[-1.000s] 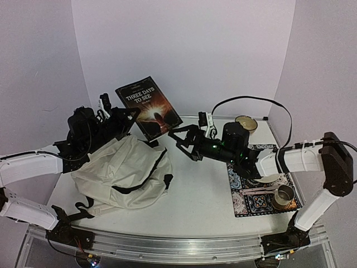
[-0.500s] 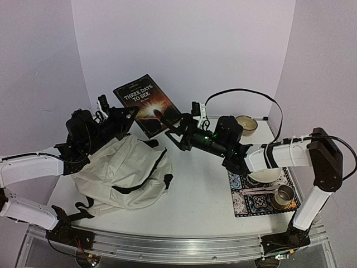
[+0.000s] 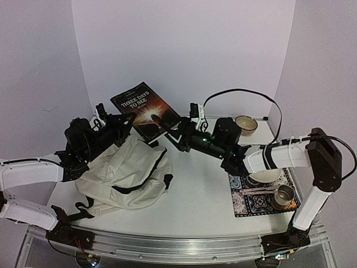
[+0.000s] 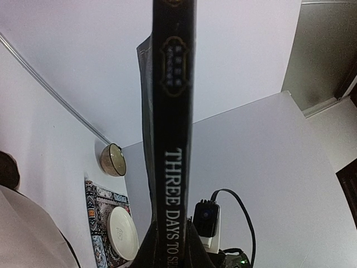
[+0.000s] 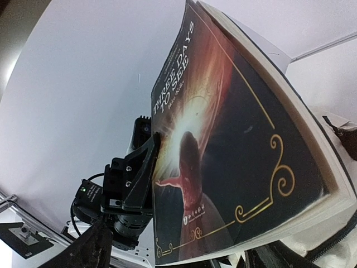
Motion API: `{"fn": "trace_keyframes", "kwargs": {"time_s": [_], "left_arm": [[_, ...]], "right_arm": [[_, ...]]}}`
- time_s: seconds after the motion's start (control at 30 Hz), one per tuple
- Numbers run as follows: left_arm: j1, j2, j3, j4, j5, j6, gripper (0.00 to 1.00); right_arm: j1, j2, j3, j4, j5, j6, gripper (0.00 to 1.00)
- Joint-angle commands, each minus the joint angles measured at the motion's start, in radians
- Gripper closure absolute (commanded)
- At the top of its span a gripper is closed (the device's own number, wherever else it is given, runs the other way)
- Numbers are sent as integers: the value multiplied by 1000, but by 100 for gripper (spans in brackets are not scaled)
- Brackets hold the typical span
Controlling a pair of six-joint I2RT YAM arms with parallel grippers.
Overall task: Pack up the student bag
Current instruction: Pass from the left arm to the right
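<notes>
**A:** How far along is the packing?

**B:** Barely begun, I'd judge. The student bag [image 3: 125, 176] lies slumped on the table [image 3: 195, 184] at about 9 o'clock from its centre, and I can't see that anything has gone into it. The book [image 3: 144, 109] hangs in the air at 11 o'clock, just above the bag's far edge. My left jaws are clenched on its 9 o'clock edge. My right jaws sit at its lower corner on the 3 o'clock side, spread apart and gripping nothing, as far as I can tell.

**A:** What's left, then?

**B:** Getting the book down into the bag's mouth, which I can't make out clearly. I can't say whether the bowl [image 3: 245, 123] at 1 o'clock or the metal cup [image 3: 284, 195] at 4 o'clock belongs in there.

**A:** Any writing?

**B:** The cover reads "THREE DAYS TO SEE". The spine repeats it, cut off after "TO S" in my left wrist view. The line under the title is too small to read.
</notes>
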Motion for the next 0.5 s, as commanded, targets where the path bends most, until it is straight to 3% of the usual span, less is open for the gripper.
{"fn": "trace_keyframes", "kwargs": {"time_s": [0.0,0.2,0.47], "left_arm": [[-14,-47,-25,88,57,-40,100],[-14,-93,-52,113,-1,-49,100],[-15,-47,35,158,12,-15,100]], "right_arm": [[-7,-24,21,293,61,-38,21],[-7,-25,-9,301,110,-24,19],[5,63,19,367,68,90,13]]}}
